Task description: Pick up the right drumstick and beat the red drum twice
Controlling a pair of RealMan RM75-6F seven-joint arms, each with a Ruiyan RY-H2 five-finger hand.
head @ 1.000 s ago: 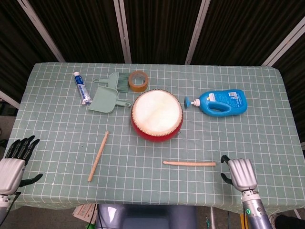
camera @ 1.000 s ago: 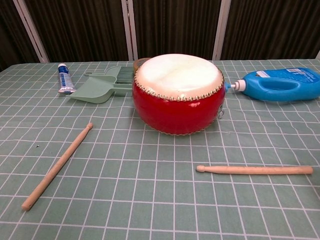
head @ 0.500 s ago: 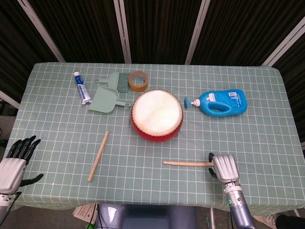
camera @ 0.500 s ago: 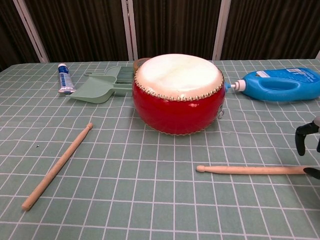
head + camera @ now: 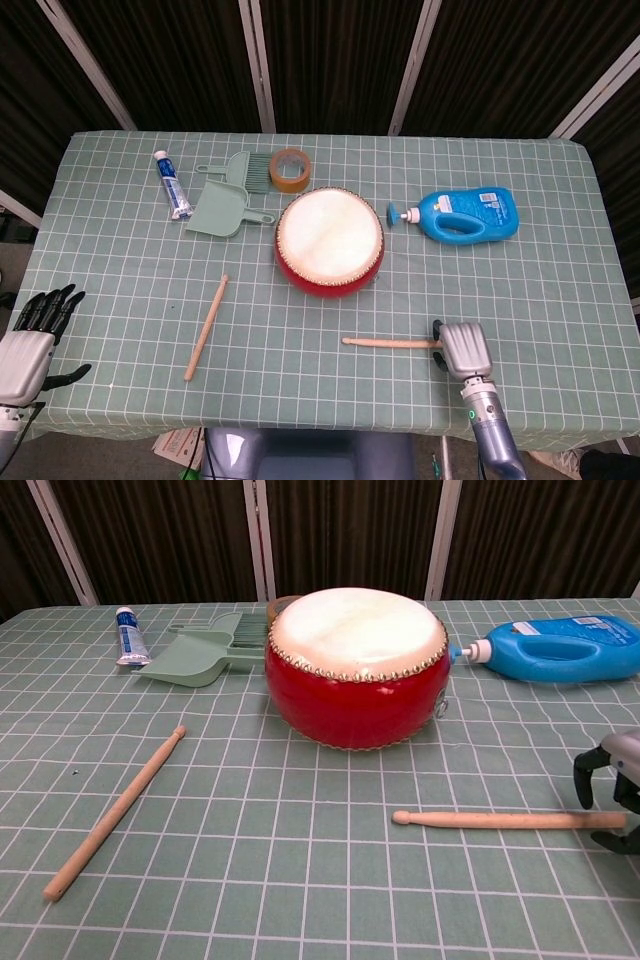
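Head view: right robot hand [image 5: 465,349] mostly closed over right drumstick [image 5: 388,343]; bottle [image 5: 467,213] label unreadable.

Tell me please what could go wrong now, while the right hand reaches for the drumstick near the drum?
1. The right hand is over only the far butt end of the right drumstick. A grasp so near the end may let the stick tip or slip.
2. The stick lies flat on the tablecloth, so closing fingers might push or roll it away.
3. A wide swing toward the red drum could clip the blue bottle lying close beside it.
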